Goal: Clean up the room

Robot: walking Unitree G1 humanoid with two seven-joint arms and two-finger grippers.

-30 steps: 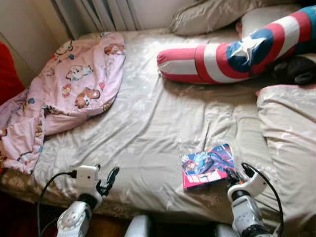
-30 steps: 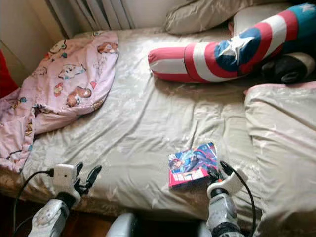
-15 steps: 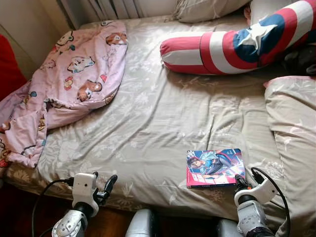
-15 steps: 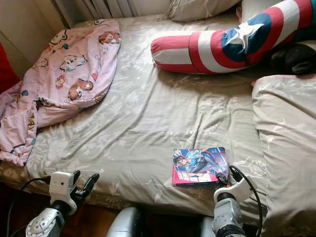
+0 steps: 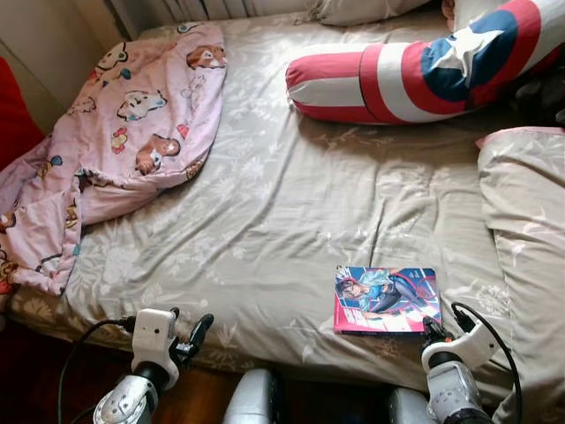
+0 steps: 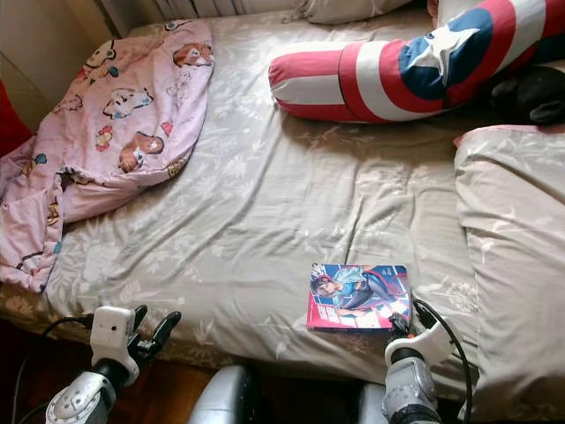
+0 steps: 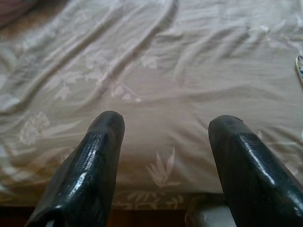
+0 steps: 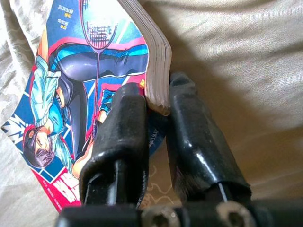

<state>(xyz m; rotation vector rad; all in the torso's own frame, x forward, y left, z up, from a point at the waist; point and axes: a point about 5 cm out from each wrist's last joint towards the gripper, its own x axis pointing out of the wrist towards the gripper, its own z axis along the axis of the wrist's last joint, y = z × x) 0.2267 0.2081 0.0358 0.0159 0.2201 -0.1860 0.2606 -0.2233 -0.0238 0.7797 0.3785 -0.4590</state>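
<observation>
While you look down from the head camera, one bed (image 5: 291,203) with a beige floral sheet takes up most of the scene, its near edge running just ahead of both arms. On it, count one pink cartoon-print blanket (image 5: 115,150) bunched at the far left and spilling over the left edge, one long red, white and blue star cushion (image 5: 415,75) lying across the far right, and one beige pillow (image 5: 525,247) along the right side (a second pale pillow (image 5: 357,9) peeks in at the head of the bed). You have one comic book (image 5: 387,299), lying flat and face up close to the near edge, right of centre, well apart from the blanket and cushion. Between blanket and book the sheet is wrinkled but bare, so the middle of the bed is open.

Your right gripper (image 8: 154,118) sits at the book's near right corner; in the wrist view its two fingers are narrowly spaced with the book's page edge pinched between them. Your left gripper (image 7: 165,142) hangs at the near edge of the bed on the left, fingers spread wide and holding nothing, facing bare sheet.
</observation>
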